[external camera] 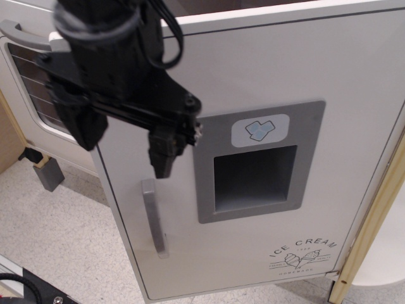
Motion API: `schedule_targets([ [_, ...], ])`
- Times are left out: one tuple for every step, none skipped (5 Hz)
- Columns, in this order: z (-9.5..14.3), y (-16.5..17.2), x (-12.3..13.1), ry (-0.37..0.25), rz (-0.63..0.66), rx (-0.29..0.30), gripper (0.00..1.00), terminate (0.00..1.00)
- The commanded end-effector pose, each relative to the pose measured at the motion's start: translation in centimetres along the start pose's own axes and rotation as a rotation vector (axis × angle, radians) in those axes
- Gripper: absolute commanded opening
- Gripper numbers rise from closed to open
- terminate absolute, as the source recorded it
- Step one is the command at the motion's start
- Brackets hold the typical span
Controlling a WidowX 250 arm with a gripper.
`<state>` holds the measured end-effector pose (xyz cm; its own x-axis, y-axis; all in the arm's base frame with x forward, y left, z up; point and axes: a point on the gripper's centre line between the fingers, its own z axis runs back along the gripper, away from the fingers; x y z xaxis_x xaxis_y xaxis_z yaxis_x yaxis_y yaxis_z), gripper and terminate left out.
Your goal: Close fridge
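Observation:
The white fridge door point(316, 76) fills the view and stands ajar, hinged at the right. It has a grey dispenser panel point(256, 161) with a blue ice-cube icon, a vertical grey handle point(154, 218) and "ICE CREAM" lettering point(304, 253). My black gripper point(123, 142) hangs in front of the door's upper left, fingers spread wide and empty. One fingertip point(161, 161) points down just above the handle. The other finger point(82, 126) is at the door's left edge. I cannot tell whether they touch the door.
The white oven door point(38, 136) with a window and a horizontal grey handle point(19, 31) is behind at the left. A small grey block point(47, 172) sits on the speckled floor point(63, 234). A wooden post point(373, 221) runs along the right.

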<state>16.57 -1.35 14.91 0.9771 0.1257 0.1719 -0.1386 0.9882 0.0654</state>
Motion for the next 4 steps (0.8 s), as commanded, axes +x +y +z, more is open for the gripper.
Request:
schedule_targets([
  [-4.0, 0.9, 4.2, -0.062, 0.128, -0.020, 1.00, 0.00],
  [-4.4, 1.4, 5.9, -0.137, 0.159, -0.020, 1.00, 0.00],
  [-4.8, 1.9, 7.2, -0.183, 0.169, -0.029, 1.00, 0.00],
  [-4.7, 2.5, 8.8, -0.221, 0.221, -0.094, 1.00, 0.00],
])
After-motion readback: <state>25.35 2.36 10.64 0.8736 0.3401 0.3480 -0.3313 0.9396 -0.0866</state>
